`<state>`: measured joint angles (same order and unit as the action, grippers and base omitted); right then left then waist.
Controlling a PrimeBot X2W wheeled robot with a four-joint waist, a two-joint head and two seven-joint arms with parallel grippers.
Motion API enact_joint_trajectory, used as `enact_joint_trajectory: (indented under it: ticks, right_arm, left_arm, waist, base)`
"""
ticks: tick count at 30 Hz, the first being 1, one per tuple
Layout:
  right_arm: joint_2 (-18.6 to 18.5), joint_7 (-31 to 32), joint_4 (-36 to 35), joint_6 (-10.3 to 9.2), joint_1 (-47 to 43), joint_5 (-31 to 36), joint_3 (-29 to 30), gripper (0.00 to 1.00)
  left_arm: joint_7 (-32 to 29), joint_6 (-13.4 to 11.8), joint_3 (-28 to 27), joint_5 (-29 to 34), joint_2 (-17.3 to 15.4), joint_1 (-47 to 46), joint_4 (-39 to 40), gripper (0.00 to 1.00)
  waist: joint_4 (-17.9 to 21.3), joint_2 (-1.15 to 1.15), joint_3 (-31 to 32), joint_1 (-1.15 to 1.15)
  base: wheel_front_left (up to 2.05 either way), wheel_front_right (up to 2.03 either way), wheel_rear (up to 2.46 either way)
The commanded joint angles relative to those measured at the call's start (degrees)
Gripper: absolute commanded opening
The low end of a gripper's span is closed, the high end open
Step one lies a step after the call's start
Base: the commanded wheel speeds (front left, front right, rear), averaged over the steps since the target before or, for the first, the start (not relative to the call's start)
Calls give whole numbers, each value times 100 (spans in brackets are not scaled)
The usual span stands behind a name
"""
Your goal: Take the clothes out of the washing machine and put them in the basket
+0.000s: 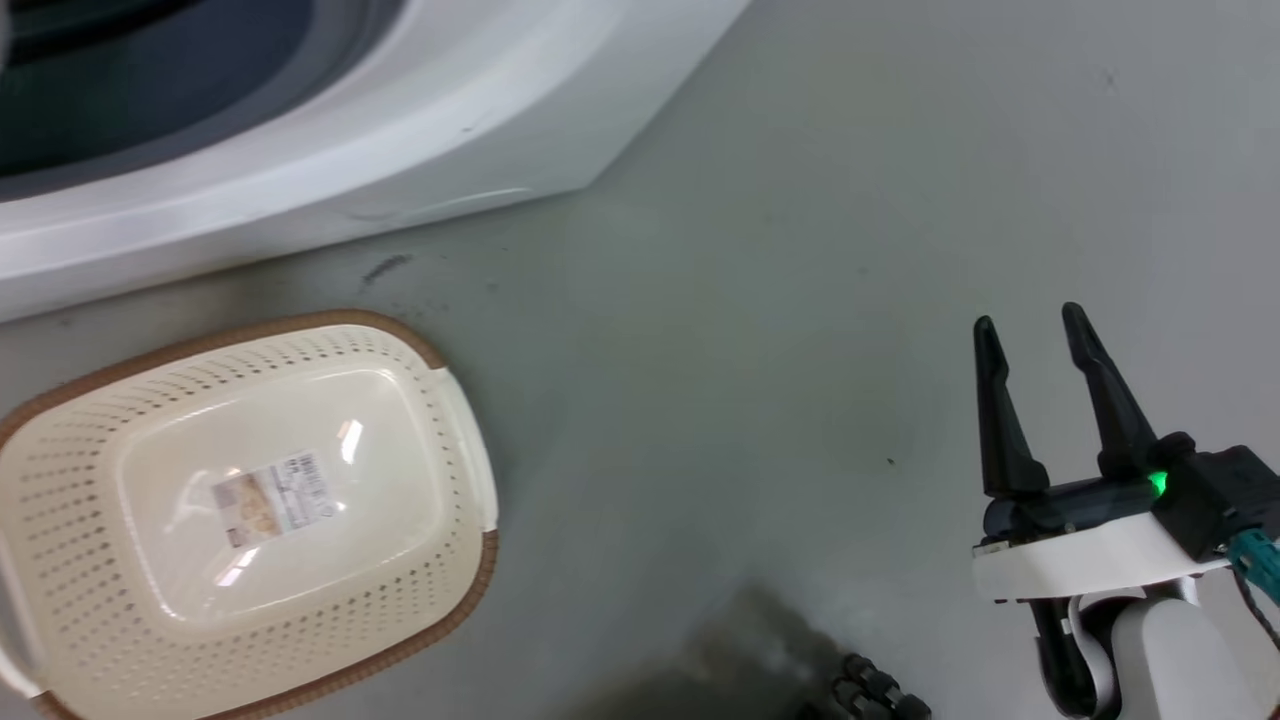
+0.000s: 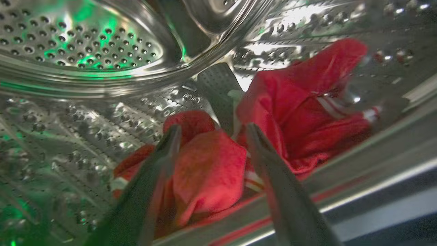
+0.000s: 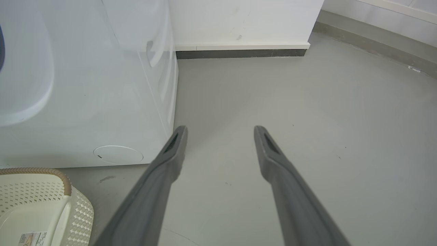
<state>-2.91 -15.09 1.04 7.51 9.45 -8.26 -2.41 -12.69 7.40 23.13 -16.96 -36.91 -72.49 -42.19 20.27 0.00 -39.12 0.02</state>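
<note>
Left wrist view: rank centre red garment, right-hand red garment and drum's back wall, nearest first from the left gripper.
From the left gripper:
1. Centre red garment, low, just ahead.
2. Right-hand red garment, beyond, right.
3. Drum's back wall, upper left.

A smooth grey floor (image 3: pixel 307 119), flecked with small dark marks and one scuff (image 1: pixel 385 267), runs back to a white wall (image 3: pixel 245 20) with pale skirting (image 3: pixel 239 47) over a dark strip (image 3: pixel 239 53), where a second wall (image 3: pixel 392 8) angles off.
</note>
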Motion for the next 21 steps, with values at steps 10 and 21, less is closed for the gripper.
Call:
enact_joint_trajectory:
  ticks: [10,21]
  right_arm:
    - [5,-12,-119,-4,-108,-302,-640,100]
    - [3,-12,-280,-4,-97,-513,-892,100]
  left_arm:
    - [-1576,4,842,-551,-690,-1240,-520,100]
    - [-2408,4,1216,-870,-908,-1624,-848,100]
  waist:
    - [569,0,-468,-2]
    - [720,0,-754,-2]
  base:
    - [0,0,0]
    - [0,0,0]
